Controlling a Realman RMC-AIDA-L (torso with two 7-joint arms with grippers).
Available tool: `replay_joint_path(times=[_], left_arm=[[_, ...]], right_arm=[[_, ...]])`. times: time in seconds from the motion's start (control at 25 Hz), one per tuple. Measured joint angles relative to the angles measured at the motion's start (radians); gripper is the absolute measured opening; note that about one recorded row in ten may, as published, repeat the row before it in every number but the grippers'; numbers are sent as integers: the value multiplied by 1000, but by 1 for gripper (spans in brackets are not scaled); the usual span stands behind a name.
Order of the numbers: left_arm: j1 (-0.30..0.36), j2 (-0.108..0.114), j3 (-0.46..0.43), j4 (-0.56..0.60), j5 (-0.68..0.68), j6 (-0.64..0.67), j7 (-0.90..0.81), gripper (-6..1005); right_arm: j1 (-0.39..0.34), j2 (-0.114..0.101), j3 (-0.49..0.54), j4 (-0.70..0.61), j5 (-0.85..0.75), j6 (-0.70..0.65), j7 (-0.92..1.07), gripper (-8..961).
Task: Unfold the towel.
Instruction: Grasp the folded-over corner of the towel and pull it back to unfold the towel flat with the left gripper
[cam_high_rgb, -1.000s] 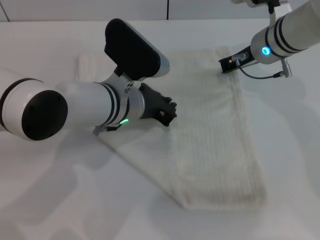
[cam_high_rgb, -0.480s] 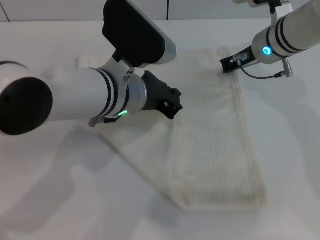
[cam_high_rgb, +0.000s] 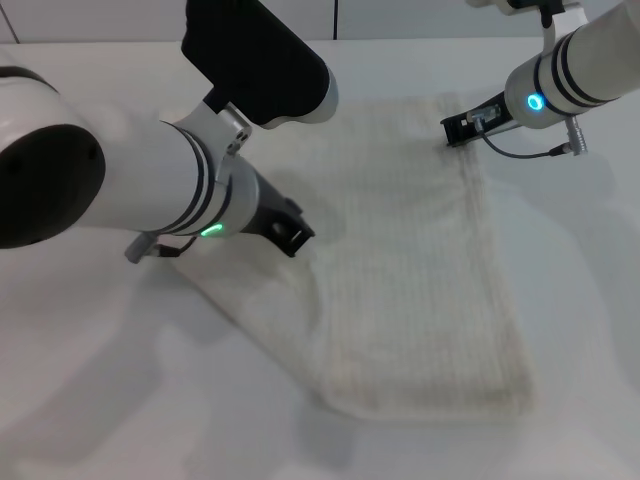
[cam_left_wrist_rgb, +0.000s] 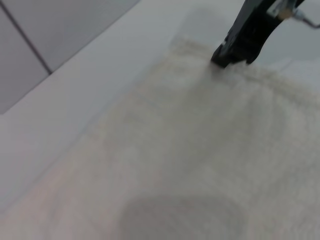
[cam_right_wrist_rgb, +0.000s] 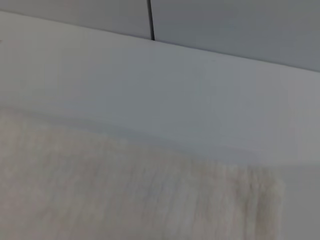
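The towel (cam_high_rgb: 420, 270) is a large cream-white ribbed cloth lying on the white table (cam_high_rgb: 120, 400), partly folded, with a hemmed near edge. My left gripper (cam_high_rgb: 292, 237) is raised above the table, lifting the towel's left part, shut on a layer of it. My right gripper (cam_high_rgb: 452, 130) is at the towel's far right corner, shut on the edge there. The left wrist view shows the towel (cam_left_wrist_rgb: 200, 150) close up and the right gripper (cam_left_wrist_rgb: 227, 56) touching its far edge. The right wrist view shows only the towel's corner (cam_right_wrist_rgb: 125, 195), bare table and the grey wall behind.
A grey wall with a dark seam (cam_right_wrist_rgb: 150, 20) rises behind the table's far edge. A cable (cam_high_rgb: 520, 152) loops from the right wrist over the table beside the towel. My left forearm (cam_high_rgb: 150, 190) covers the towel's far left part.
My left gripper has risen and moved left across the towel, and the towel's left fold and near left corner have shifted left with it. The right gripper has stayed put.
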Motion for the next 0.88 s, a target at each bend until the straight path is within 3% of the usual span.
replay_joint_path(times=[0.36,0.88], left_arm=[[0,2,5,-116,63,-243,-89,21],[0,8,-2,-182,67,-414,-146,34]], right_arm=[[-3,0,-4,0,0,-3,0,65],[-4,0,-4,0,0,-13,0,70]])
